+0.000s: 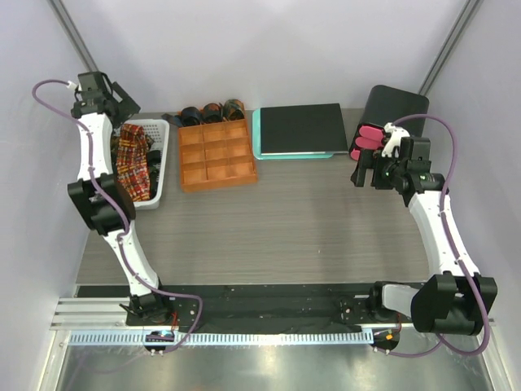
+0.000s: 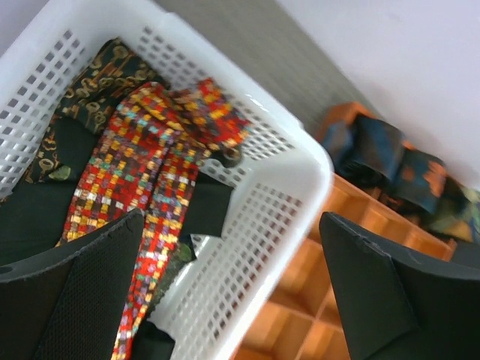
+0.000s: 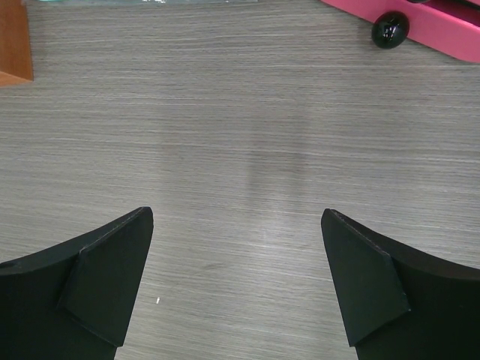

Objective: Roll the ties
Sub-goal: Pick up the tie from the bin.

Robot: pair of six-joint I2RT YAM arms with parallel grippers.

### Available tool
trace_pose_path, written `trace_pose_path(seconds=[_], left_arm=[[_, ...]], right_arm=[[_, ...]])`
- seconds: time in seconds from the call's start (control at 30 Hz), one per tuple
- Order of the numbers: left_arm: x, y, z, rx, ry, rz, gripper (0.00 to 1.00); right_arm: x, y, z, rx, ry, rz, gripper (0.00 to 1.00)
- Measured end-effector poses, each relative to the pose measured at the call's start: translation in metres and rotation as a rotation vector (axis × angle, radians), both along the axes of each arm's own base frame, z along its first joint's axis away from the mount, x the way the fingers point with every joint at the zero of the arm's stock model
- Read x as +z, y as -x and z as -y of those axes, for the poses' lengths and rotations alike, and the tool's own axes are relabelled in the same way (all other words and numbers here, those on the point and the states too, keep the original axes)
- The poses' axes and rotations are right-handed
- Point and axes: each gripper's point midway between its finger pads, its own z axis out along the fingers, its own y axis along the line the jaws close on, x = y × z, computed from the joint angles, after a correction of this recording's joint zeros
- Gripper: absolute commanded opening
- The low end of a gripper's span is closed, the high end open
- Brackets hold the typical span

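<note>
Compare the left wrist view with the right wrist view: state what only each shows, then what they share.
Only the left wrist view: a white basket holding the red-orange check tie and a dark gold-patterned tie, plus rolled dark ties beyond it.
Only the right wrist view: a pink object with a black ball against it, top right.
Both: the wood-grain table, part of the orange tray, and each arm's own open, empty pincer: the left pincer, the right pincer.

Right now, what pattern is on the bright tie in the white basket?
The tie is a red-orange multicoloured check, clearest in the left wrist view.
</note>
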Motion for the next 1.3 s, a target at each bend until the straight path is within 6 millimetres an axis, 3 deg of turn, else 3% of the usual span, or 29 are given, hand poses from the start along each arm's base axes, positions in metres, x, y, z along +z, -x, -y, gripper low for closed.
trace_pose_path(seconds=[0.1, 0.23, 0.5, 0.83, 1.03, 1.1, 1.13, 1.2, 1.3], left_arm=[[-0.029, -0.013, -0.013, 0.077, 0.014, -0.038, 0.97], [-0.05, -0.025, -0.023, 0.131, 0.034, -0.052, 0.93], [-0.078, -0.037, -0.03, 0.168, 0.072, -0.062, 0.89], [-0.114, -0.053, -0.041, 0.196, 0.115, -0.059, 0.82], [-0.125, -0.058, -0.039, 0.198, 0.142, -0.053, 0.57], [-0.125, -0.061, -0.038, 0.196, 0.148, -0.046, 0.36], [-0.125, -0.062, -0.038, 0.197, 0.152, -0.041, 0.18], [-0.125, -0.063, -0.038, 0.196, 0.158, -0.035, 0.0], [-0.124, -0.064, -0.037, 0.177, 0.172, -0.029, 0.0]], right_arm=[[-0.005, -0.001, 0.0, 0.0, -0.001, -0.016, 1.0], [-0.013, -0.004, 0.0, 0.0, -0.003, -0.043, 1.0], [-0.029, -0.009, 0.001, 0.001, -0.005, -0.098, 1.0], [-0.032, -0.012, 0.002, 0.007, 0.0, -0.113, 1.0], [-0.037, -0.014, 0.003, 0.009, 0.006, -0.132, 1.0], [-0.038, -0.013, 0.003, 0.009, 0.009, -0.135, 1.0], [-0.037, -0.014, 0.003, 0.009, 0.01, -0.135, 1.0], [-0.036, -0.014, 0.003, 0.01, 0.011, -0.133, 1.0], [-0.035, -0.015, 0.004, 0.012, 0.013, -0.132, 1.0]])
